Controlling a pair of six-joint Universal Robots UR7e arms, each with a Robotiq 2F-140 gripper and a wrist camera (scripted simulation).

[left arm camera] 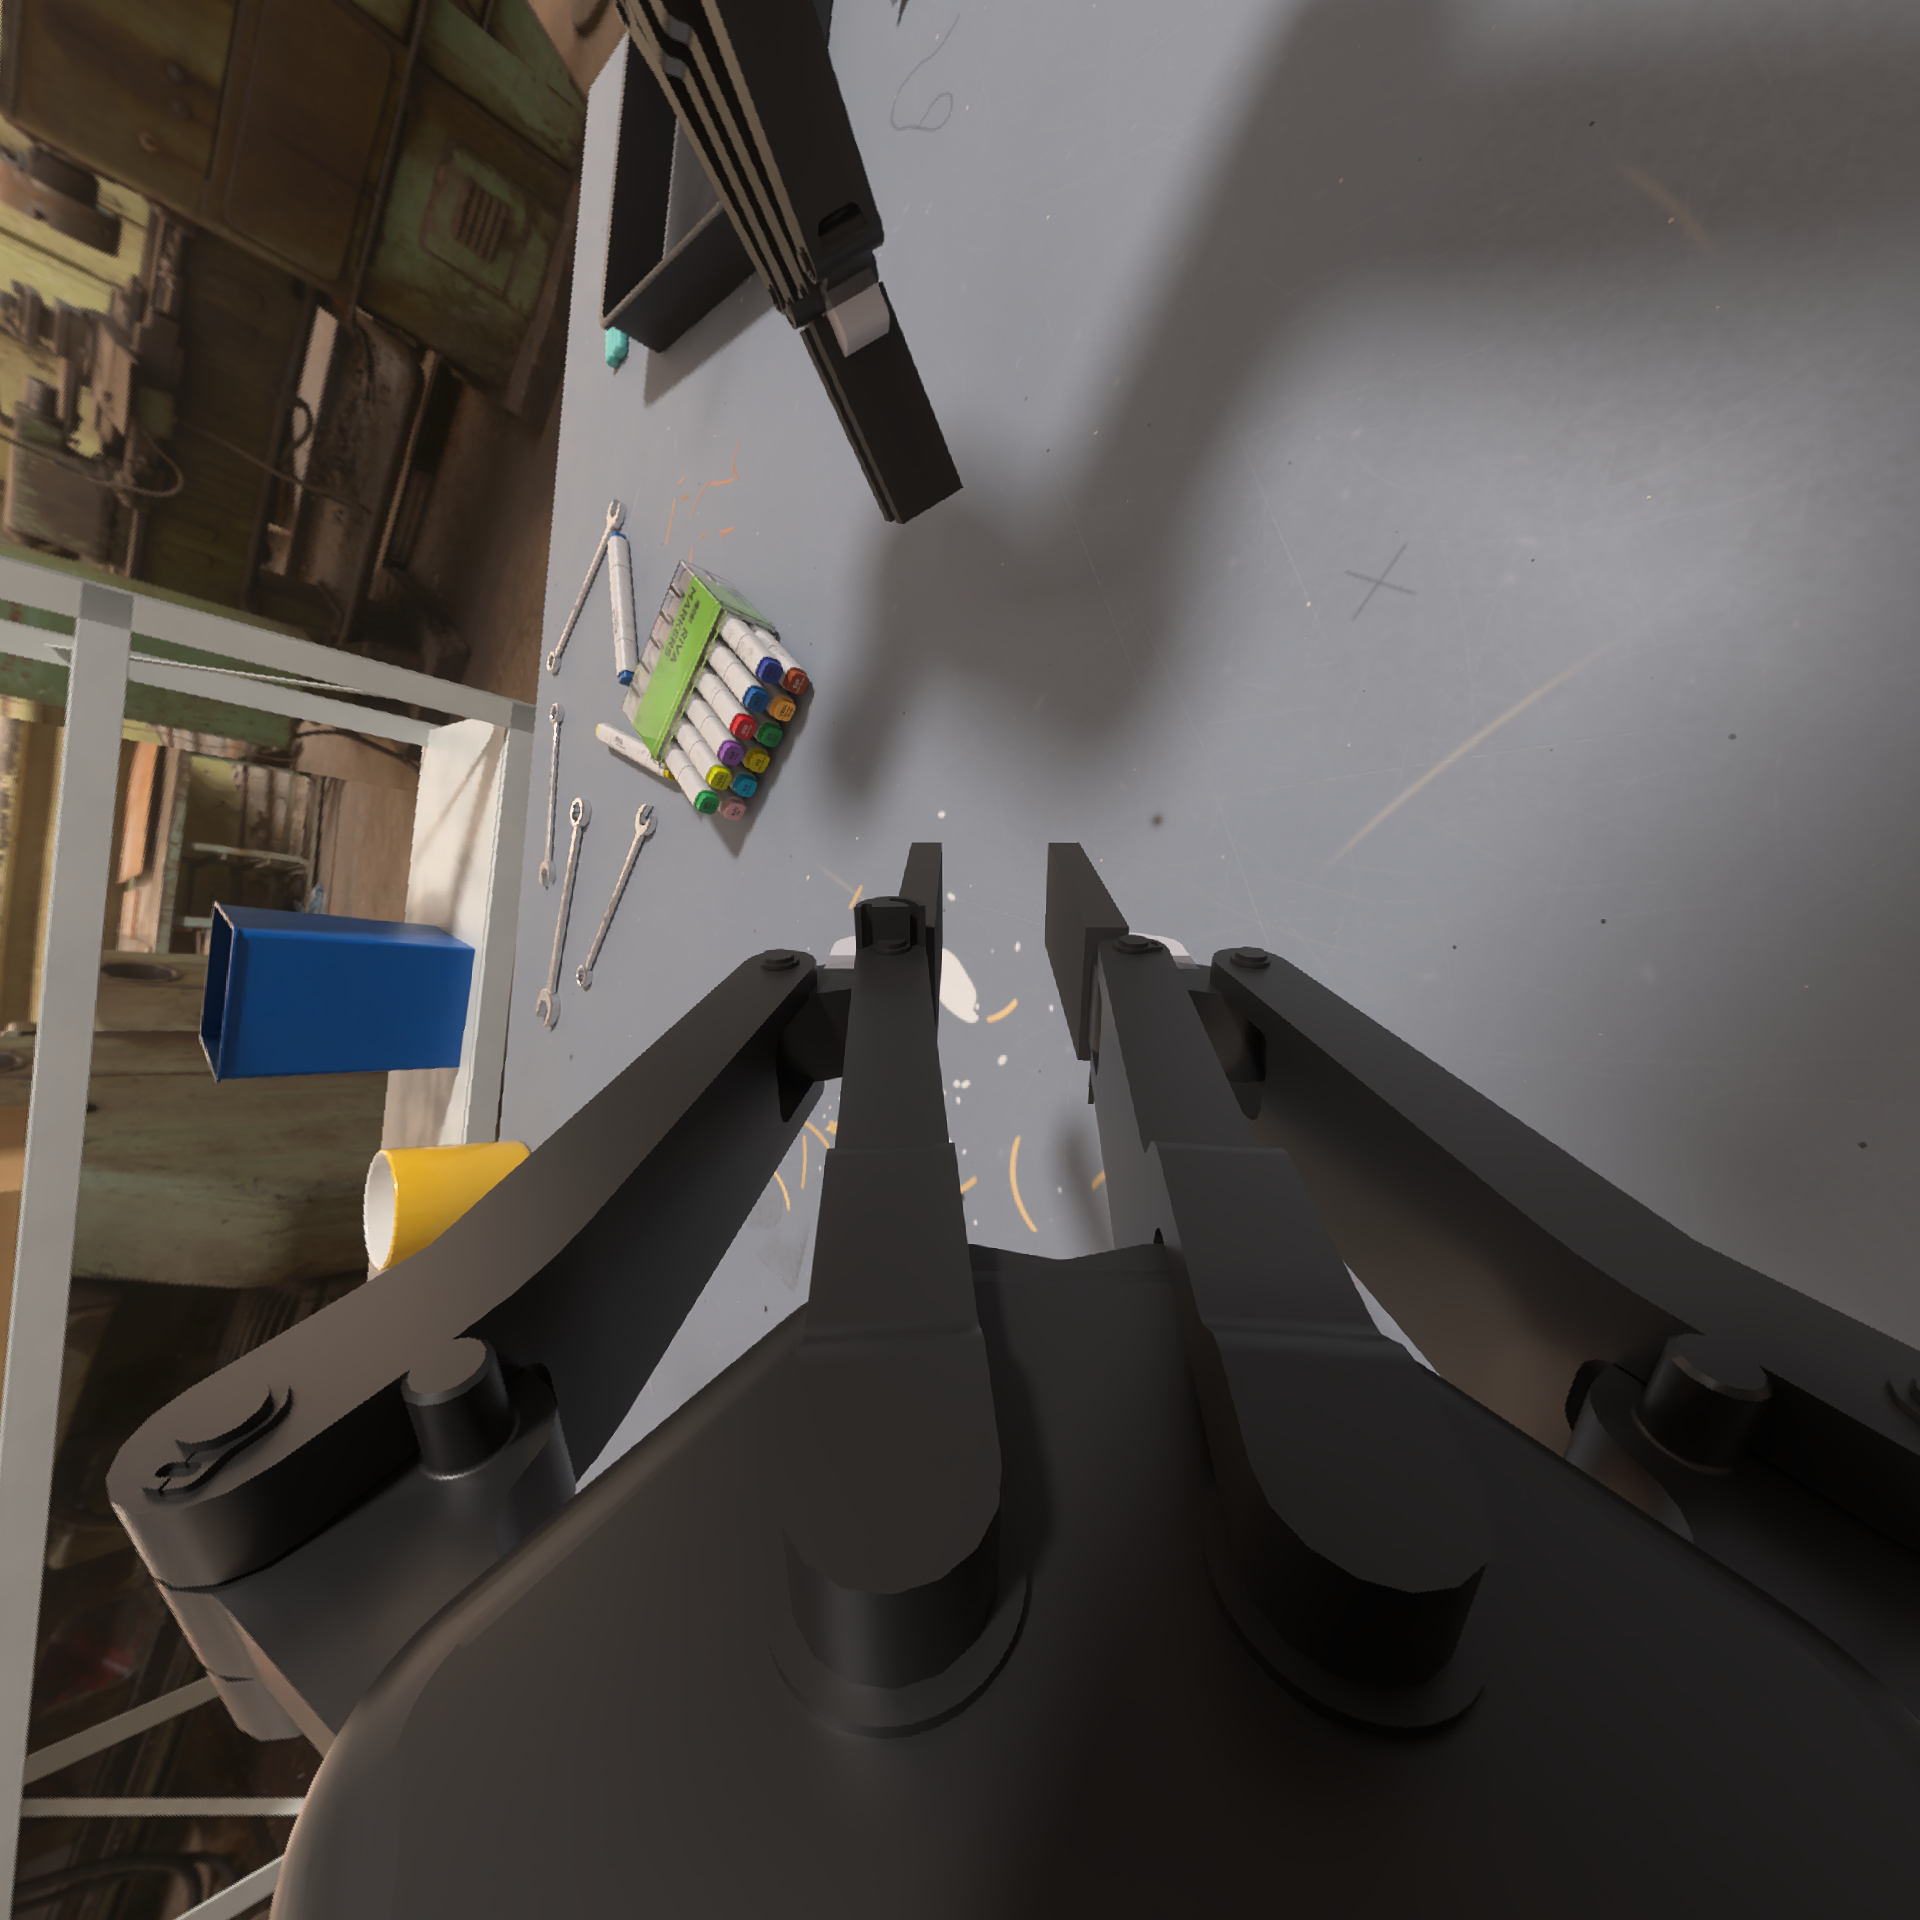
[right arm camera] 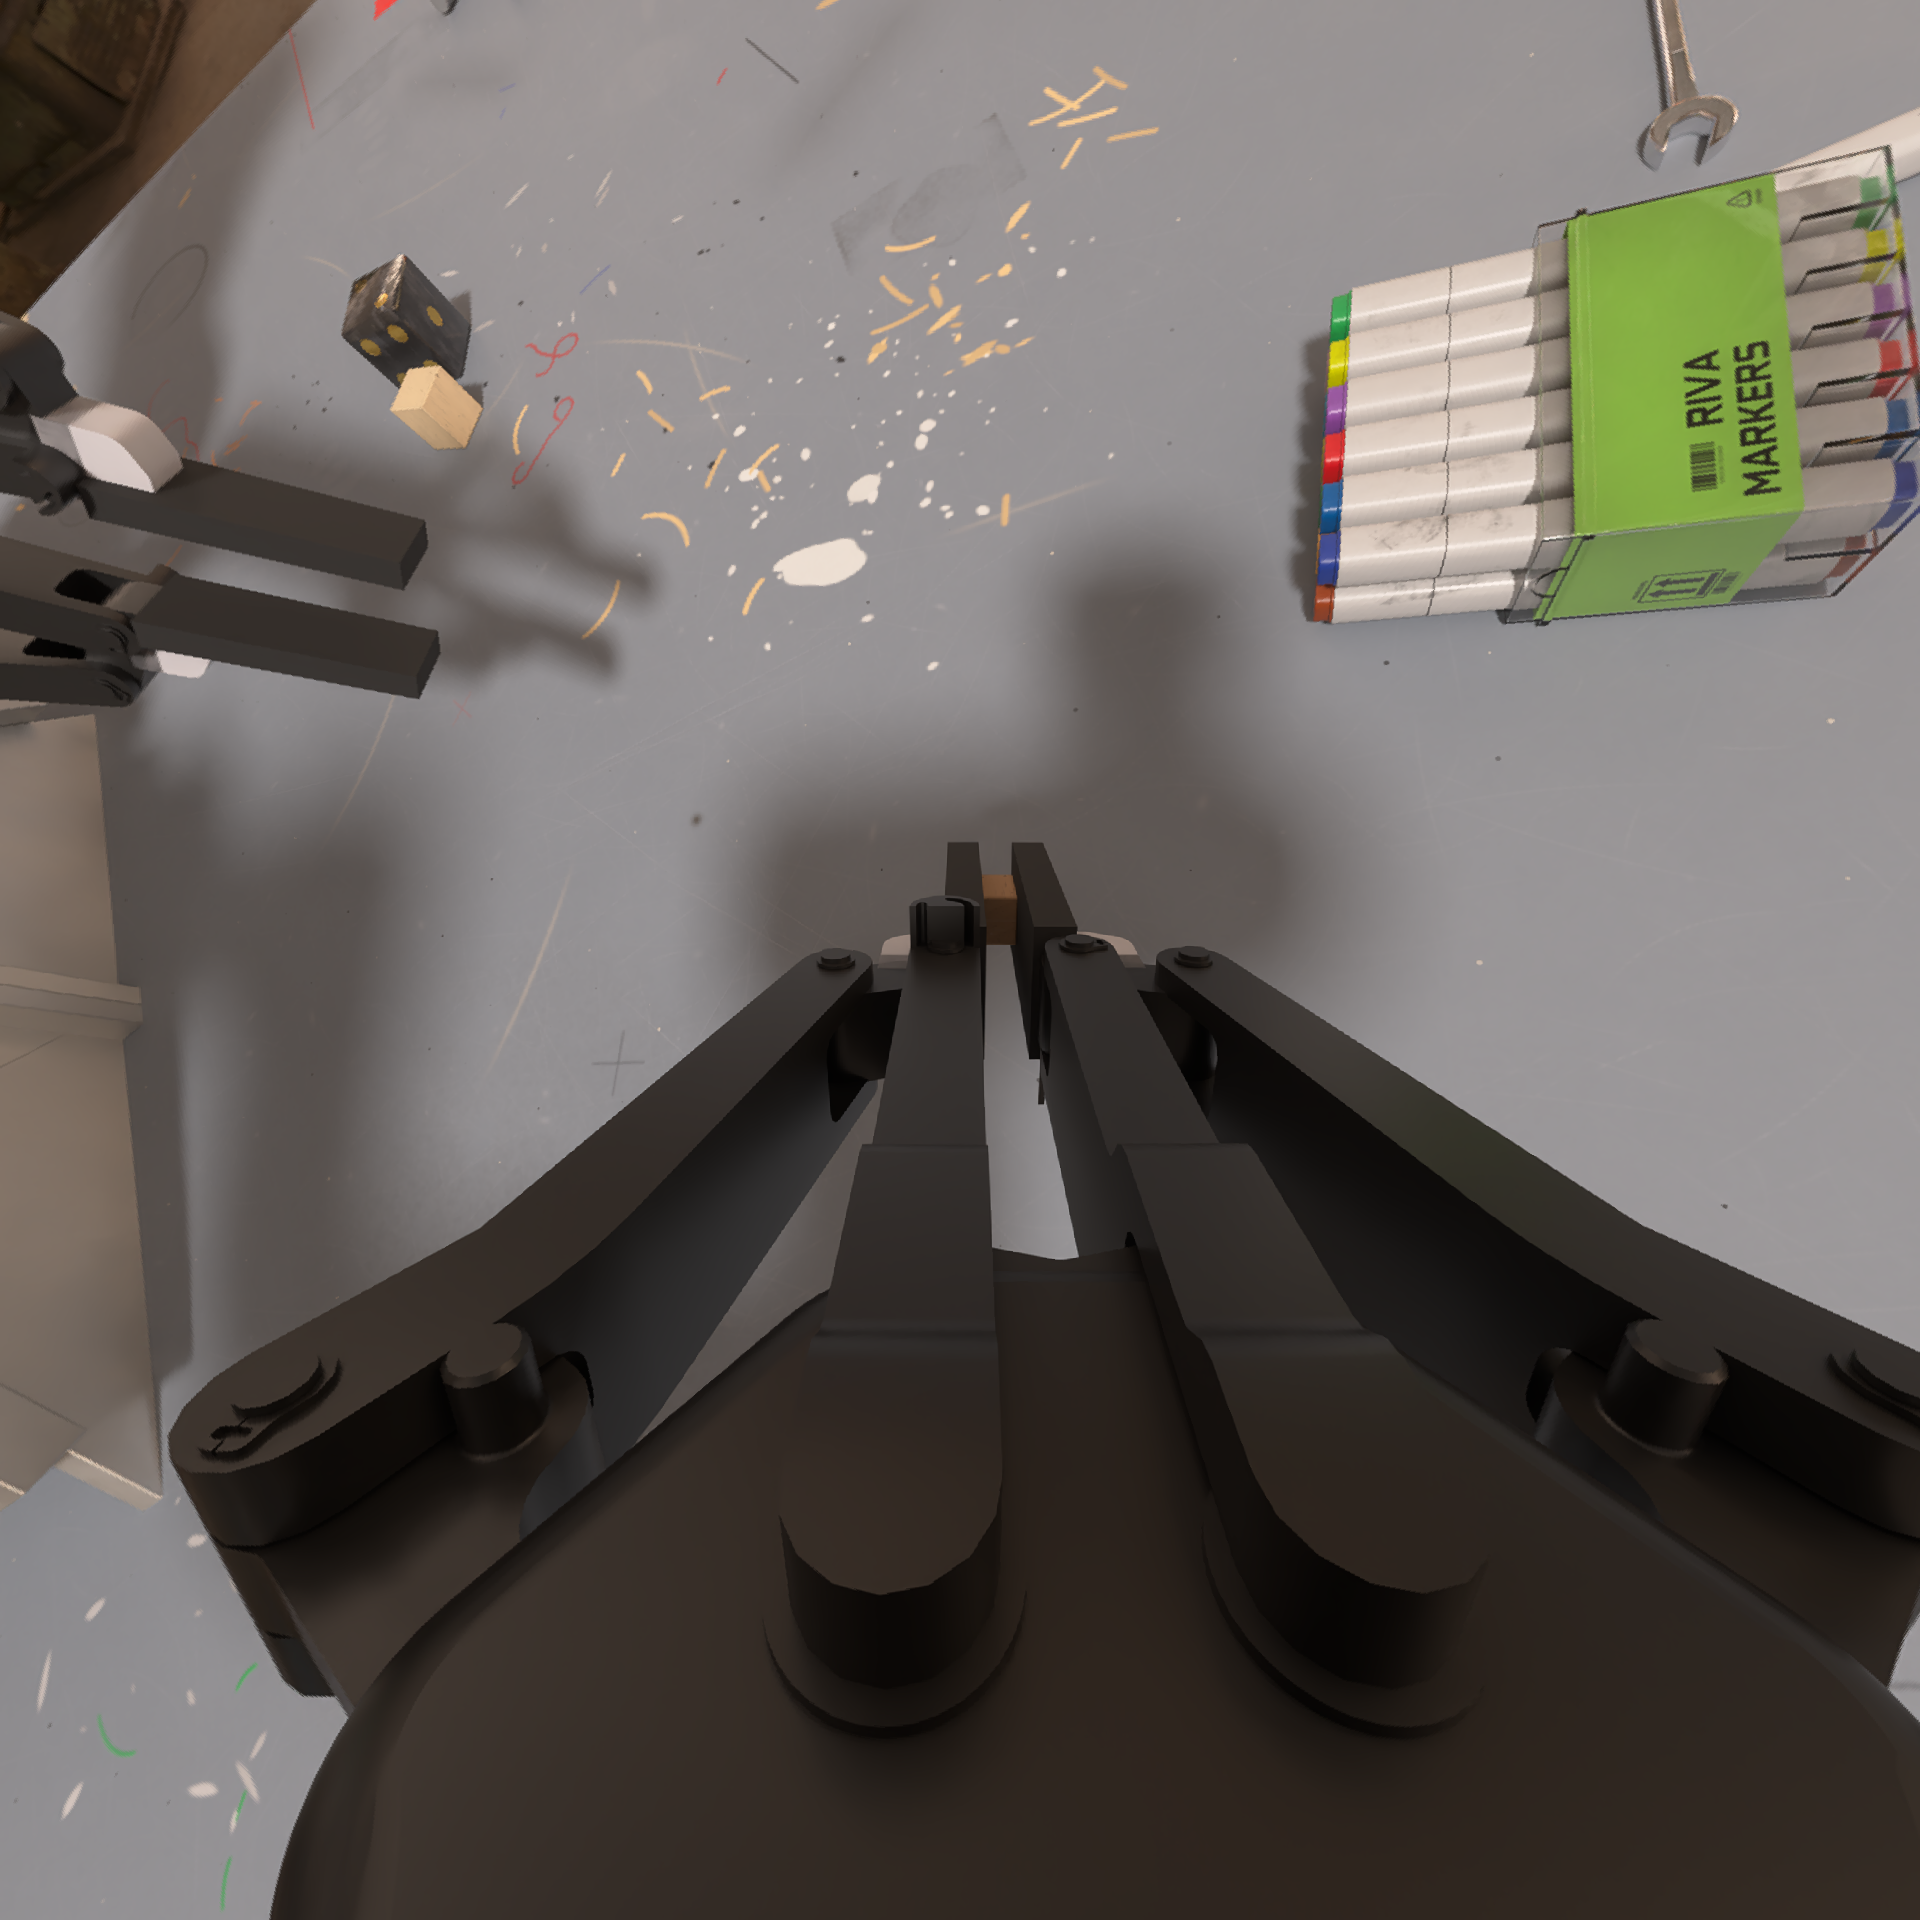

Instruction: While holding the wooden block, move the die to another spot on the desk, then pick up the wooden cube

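In the right wrist view, my right gripper (right arm camera: 998, 868) is shut on a small brown wooden block (right arm camera: 998, 904) and holds it above the grey desk (right arm camera: 1351, 883). A black die with yellow dots (right arm camera: 405, 317) sits at the far left of the desk. A pale wooden cube (right arm camera: 436, 407) touches its near side. My left gripper (right arm camera: 426, 611) is open and empty, a short way from the cube, with its fingers pointing along the desk. In the left wrist view, the left gripper (left arm camera: 995, 883) hovers over paint-flecked desk. The right gripper (left arm camera: 914, 499) hangs ahead.
A green box of markers (right arm camera: 1662, 384) lies at the right, with wrenches (left arm camera: 566, 904) and loose markers beside it near the desk edge. A black bin (left arm camera: 649, 208) stands at the far edge. A blue box (left arm camera: 332, 997) and a yellow cup (left arm camera: 436, 1195) stand off the desk.
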